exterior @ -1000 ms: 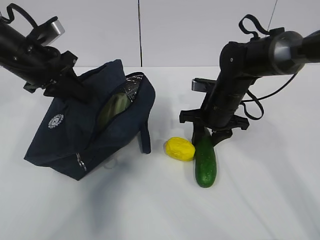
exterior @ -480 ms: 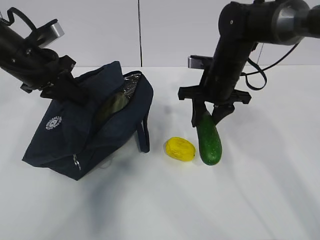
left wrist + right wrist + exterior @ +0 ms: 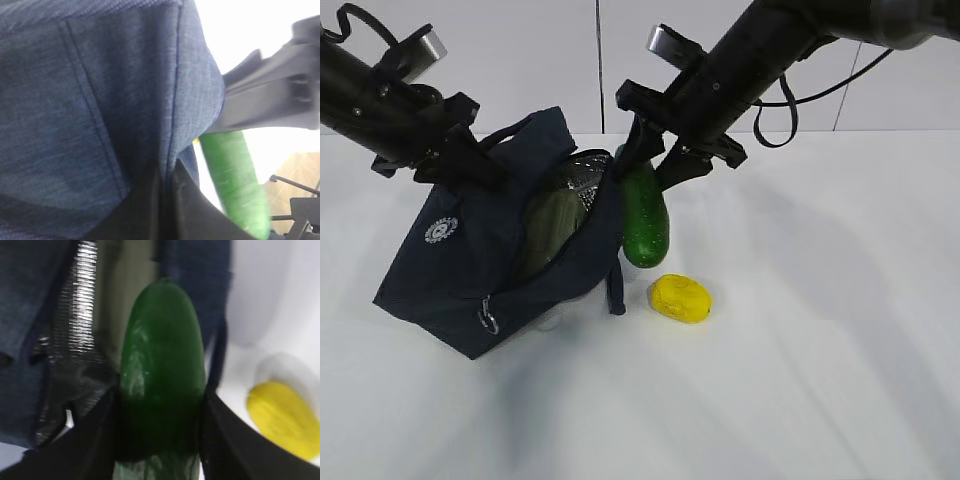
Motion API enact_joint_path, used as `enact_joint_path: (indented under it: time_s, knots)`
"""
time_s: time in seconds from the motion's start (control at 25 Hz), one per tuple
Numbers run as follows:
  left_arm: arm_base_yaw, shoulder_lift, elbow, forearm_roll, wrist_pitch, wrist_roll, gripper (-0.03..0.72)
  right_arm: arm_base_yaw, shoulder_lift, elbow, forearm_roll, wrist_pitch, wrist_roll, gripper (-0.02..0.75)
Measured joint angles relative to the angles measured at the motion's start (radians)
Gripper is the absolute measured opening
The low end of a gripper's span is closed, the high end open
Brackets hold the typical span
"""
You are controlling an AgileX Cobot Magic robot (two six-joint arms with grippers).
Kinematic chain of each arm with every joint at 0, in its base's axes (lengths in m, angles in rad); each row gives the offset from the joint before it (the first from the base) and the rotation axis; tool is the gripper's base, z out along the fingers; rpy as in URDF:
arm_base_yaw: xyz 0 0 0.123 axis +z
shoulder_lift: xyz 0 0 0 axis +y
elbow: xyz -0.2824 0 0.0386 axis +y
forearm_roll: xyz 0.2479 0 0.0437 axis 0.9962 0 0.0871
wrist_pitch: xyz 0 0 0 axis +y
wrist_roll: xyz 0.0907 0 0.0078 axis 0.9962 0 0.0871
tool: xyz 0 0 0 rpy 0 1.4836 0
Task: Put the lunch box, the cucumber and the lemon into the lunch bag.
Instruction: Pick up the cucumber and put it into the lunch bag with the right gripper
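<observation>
Lunch box (image 3: 552, 222) inside lunch bag (image 3: 460, 270); cucumber (image 3: 644, 215) in right gripper (image 3: 650, 160)

Lunch bag (image 3: 470, 260): matt navy woven cloth, silvery crinkled foil lining. Cucumber (image 3: 644, 220): smooth, glossy green skin. Lemon (image 3: 681, 298): dimpled yellow rind. Table (image 3: 800, 380): white, matt.

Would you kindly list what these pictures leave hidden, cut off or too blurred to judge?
- Left gripper: exterior view, its fingertips are buried in the lunch bag fabric; the left wrist view shows mostly cloth.
- Lunch box: exterior view, only a pale green sliver shows through the bag's opening.
- Cucumber: upper end hidden between the right gripper fingers.
- Lemon: right wrist view, blurred and cut off by the edge.
</observation>
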Motion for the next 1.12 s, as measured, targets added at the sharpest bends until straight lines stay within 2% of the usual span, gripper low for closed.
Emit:
enact_joint_path:
  time_s: [0.24,0.32,0.44,0.8,1.12]
  knots:
    - [0.000,0.000,0.000,-0.117,-0.009,0.029,-0.009,0.000,0.055,-0.002,0.181,-0.038,-0.030,0.334]
    - [0.000,0.000,0.000,-0.124,-0.009,0.032,-0.009,0.000,0.083,-0.002,0.269,-0.042,-0.048,0.334]
    - [0.000,0.000,0.000,-0.130,-0.009,0.033,-0.009,0.000,0.124,-0.002,0.342,-0.095,-0.083,0.333]
    - [0.000,0.000,0.000,-0.168,-0.009,0.052,-0.009,0.026,0.200,-0.008,0.451,-0.252,-0.165,0.333]
    - [0.000,0.000,0.000,-0.169,-0.012,0.052,-0.009,0.046,0.202,-0.008,0.475,-0.299,-0.188,0.337]
